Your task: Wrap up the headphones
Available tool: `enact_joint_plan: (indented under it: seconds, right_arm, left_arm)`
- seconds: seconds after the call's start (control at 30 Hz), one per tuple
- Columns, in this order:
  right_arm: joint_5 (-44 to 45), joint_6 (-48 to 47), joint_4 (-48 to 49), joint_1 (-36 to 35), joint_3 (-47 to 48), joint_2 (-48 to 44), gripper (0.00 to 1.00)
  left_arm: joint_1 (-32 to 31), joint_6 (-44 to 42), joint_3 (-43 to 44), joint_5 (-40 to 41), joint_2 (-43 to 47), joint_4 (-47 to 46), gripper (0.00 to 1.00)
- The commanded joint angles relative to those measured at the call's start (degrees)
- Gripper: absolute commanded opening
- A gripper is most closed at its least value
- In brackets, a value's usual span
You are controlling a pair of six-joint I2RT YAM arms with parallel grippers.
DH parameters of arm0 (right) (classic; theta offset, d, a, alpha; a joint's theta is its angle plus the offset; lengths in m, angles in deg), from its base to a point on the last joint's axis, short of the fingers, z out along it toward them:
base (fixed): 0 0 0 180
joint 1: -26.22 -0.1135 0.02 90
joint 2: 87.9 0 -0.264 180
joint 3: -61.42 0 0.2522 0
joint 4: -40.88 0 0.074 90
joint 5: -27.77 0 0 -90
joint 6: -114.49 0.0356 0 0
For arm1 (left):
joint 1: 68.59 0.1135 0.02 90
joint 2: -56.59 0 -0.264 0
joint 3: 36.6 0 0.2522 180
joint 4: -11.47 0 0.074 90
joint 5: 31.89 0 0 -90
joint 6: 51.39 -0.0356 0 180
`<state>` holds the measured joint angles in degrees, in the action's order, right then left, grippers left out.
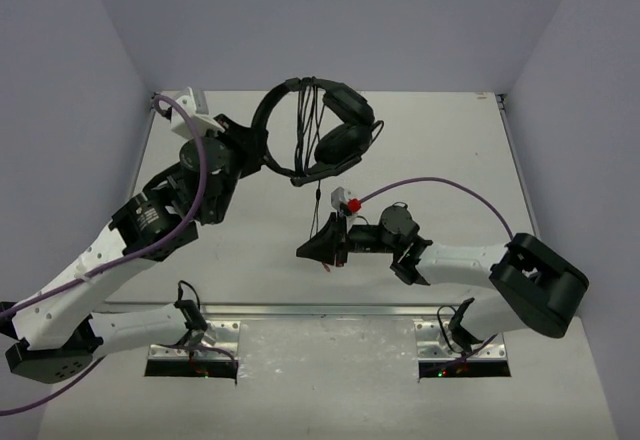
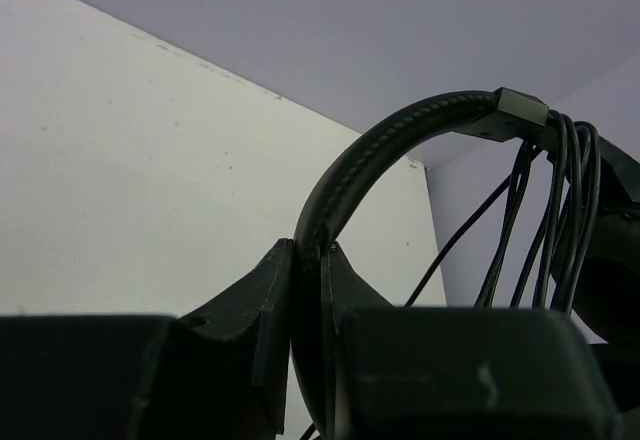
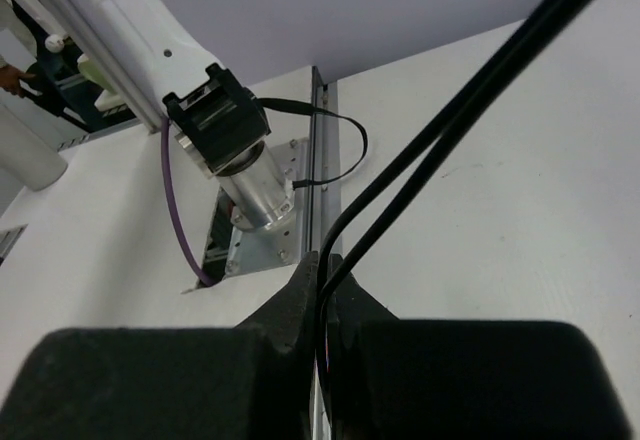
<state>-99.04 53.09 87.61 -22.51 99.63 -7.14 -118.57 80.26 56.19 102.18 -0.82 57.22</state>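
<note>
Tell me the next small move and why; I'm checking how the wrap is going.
Probably the right gripper, shut on the cord, should carry it up and over the headband for one more loop. The left gripper clamps the headphones by the headband, several turns already hang over it, and a stretch of cord runs unwound down to the right gripper.

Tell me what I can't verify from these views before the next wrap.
1. Free end of the cord: in the right wrist view it vanishes between the fingers of the right end effector; in the top view it is too small.
2. Wrap count on the headband: in the left wrist view the strands overlap; in the top view they are too fine.
3. Ear cups: in the left wrist view they are cut off by the right edge, behind the strands.
</note>
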Motion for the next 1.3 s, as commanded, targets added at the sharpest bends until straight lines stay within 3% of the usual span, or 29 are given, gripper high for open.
enact_joint_plan:
  seconds: [0.0, 0.13, 0.17, 0.2, 0.27, 0.3, 0.33, 0.5, 0.73, 0.9, 1.0, 1.27]
  right_arm:
    - [-1.1, 1.8, 4.7, -1.1, -0.4, 0.6, 0.01]
    - [1.5, -0.6, 1.2, -2.6, -1.0, 0.0, 0.03]
    - [2.4, -2.3, -1.7, -3.6, -1.1, -0.5, 0.14]
    - [3.8, -3.0, -3.1, -4.1, -1.2, -0.8, 0.18]
    - [6.2, -4.5, -4.5, -5.7, -1.7, -1.1, 0.14]
    - [6.8, -4.8, -4.7, -5.9, -2.0, -1.1, 0.04]
    - [7.3, -4.5, -4.3, -6.1, -2.6, -1.0, 0.01]
    - [9.7, -5.2, -4.2, -9.7, -2.7, -0.7, 0.01]
    - [28.5, -13.0, -26.8, -19.0, 5.2, -4.0, 0.03]
    - [31.4, -14.9, -35.2, -23.0, 10.2, -7.0, 0.01]
    - [31.2, -18.0, -45.1, -25.3, 16.3, -7.7, 0.01]
    - [34.3, -25.4, -60.2, -25.9, 21.7, -17.5, 0.01]
  left_arm:
    - [-0.5, 4.8, 4.0, 4.2, -0.1, -7.6, 0.00]
    - [-0.6, 6.9, 5.1, 9.1, -0.6, -5.2, 0.00]
    - [-0.6, 7.4, 5.3, 9.8, -0.8, -4.9, 0.00]
    - [-0.6, 7.7, 5.3, 10.9, -0.9, -4.7, 0.00]
    - [-0.5, 7.7, 5.3, 11.5, -1.0, -5.0, 0.00]
    - [-0.5, 7.7, 5.3, 11.6, -1.3, -5.0, 0.00]
    - [-0.5, 7.9, 5.4, 11.8, -1.5, -4.9, 0.00]
    - [-0.5, 10.0, 5.3, 13.6, -2.9, -3.6, 0.00]
    - [-0.1, 13.3, 7.5, 20.7, -7.7, 2.1, 0.00]
    - [1.0, 18.5, 9.7, 23.2, -14.8, 8.8, 0.00]
    - [1.2, 20.3, 9.0, 23.9, -17.7, 10.4, 0.00]
    - [1.2, 24.0, -2.8, 24.6, -16.6, 8.5, 0.00]
